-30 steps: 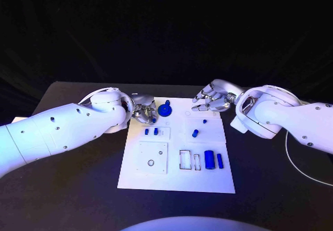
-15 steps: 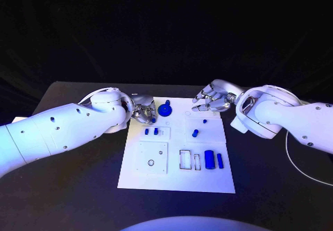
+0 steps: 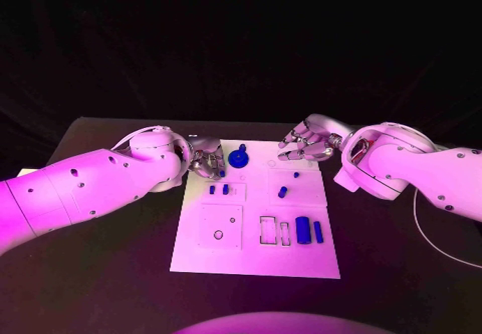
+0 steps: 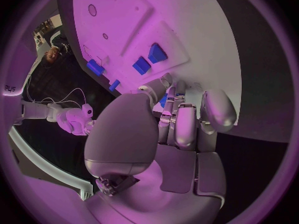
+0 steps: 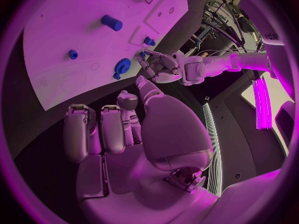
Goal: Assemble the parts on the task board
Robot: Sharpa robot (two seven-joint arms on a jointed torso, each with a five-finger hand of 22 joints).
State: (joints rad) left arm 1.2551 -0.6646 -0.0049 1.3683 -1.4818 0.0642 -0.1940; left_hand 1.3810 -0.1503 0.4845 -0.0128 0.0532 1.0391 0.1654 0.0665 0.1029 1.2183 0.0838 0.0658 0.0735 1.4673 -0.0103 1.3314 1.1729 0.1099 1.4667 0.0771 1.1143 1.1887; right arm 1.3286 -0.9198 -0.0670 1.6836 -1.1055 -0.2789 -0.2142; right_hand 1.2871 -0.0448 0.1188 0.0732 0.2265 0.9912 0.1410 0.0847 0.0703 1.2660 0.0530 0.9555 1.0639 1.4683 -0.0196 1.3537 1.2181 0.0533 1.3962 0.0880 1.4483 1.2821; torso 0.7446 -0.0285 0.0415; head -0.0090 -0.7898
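Left hand [image 3: 208,163] at the board's [image 3: 251,261] far left corner, fingers curled, seemingly pinching a small blue part [image 4: 164,100]. Loose blue parts [image 3: 302,229] remain mid-board; assembly barely started. Right hand [image 3: 309,147] over the far right corner, curled, empty.

I am seeing no readable text, label or number on the board; small marks are staying too blurred.

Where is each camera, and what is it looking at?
Head view: up on the head, looking down at the board; both arms and hands show, left hand, right hand.
Left wrist view: behind the left hand, facing the board.
Right wrist view: behind the right hand, facing the board and the left hand.
All three share the board.
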